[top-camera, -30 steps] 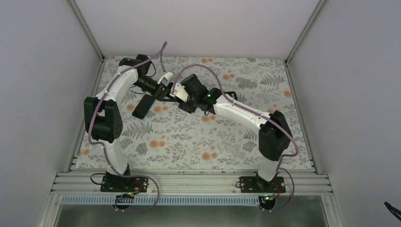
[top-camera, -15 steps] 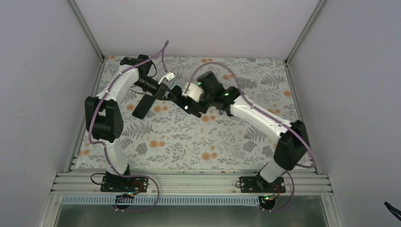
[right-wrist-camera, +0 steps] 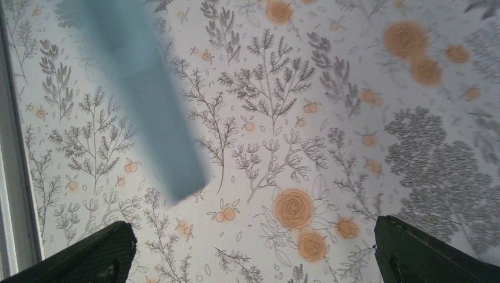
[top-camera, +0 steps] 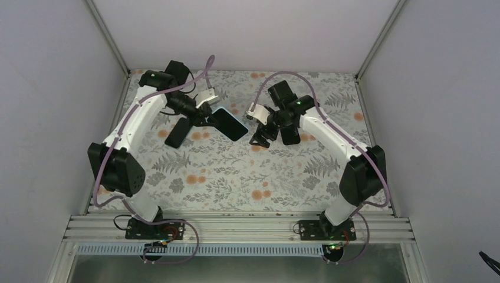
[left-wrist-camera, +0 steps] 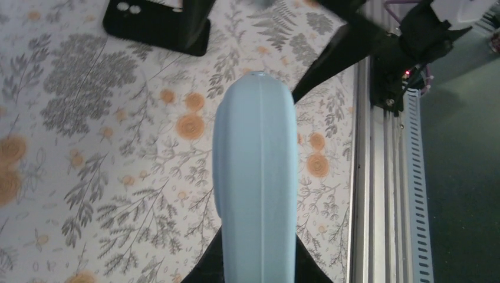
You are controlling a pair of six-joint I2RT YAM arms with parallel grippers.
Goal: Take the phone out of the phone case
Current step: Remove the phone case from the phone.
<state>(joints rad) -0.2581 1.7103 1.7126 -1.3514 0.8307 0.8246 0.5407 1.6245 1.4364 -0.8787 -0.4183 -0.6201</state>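
Note:
My left gripper (top-camera: 207, 118) is shut on one end of the light blue phone case (top-camera: 230, 124), which hangs above the flowered table. The top view shows a dark face inside the case's blue rim; I cannot tell whether that is the phone. The left wrist view shows the case (left-wrist-camera: 255, 177) edge-on, rising from between my black fingers (left-wrist-camera: 209, 268). My right gripper (top-camera: 274, 138) hangs wide open to the right of the case, apart from it. In the right wrist view the case (right-wrist-camera: 147, 100) is a blur at upper left, with nothing between the fingers (right-wrist-camera: 88, 256).
A flat black slab (top-camera: 178, 132) with two small round holes at one end (left-wrist-camera: 156, 23) lies on the table right of the case. An aluminium rail (left-wrist-camera: 383, 177) borders the near table edge. White walls enclose the table on three sides.
Both grippers met at the case a second ago. My left gripper has shut on it, and my right gripper has opened and drawn back to the right. The black slab has not moved.

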